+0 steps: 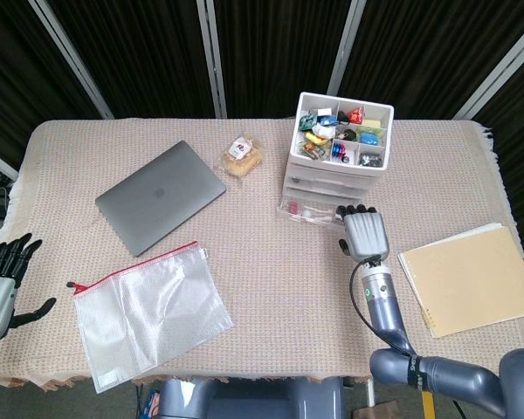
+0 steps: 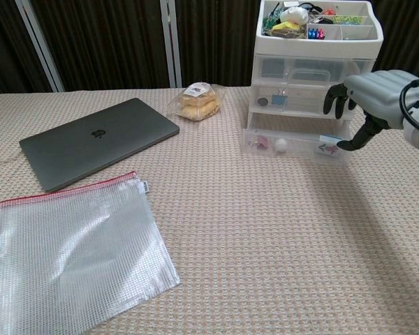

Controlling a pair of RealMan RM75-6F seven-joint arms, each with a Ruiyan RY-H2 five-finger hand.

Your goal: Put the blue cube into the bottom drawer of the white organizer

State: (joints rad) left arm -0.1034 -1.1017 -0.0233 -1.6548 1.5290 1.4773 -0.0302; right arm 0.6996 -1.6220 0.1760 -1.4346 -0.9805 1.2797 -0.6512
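The white organizer [image 1: 341, 144] [image 2: 314, 63] stands at the back right of the table, with its bottom drawer [image 1: 307, 209] [image 2: 297, 145] pulled out. A small blue-tinted cube [image 2: 328, 148] shows through the drawer's clear front at its right end; the head view hides it behind my hand. My right hand [image 1: 365, 232] [image 2: 371, 96] hovers just over that end of the drawer, fingers spread and holding nothing. At the table's near left edge my left hand [image 1: 0, 279] is open and empty.
A grey laptop [image 1: 160, 196] [image 2: 98, 139] lies at the left and a clear zip pouch [image 1: 148, 314] [image 2: 70, 248] in front of it. A wrapped bread [image 1: 243, 155] [image 2: 197, 100] sits left of the organizer. A yellow folder [image 1: 472, 278] lies at the right.
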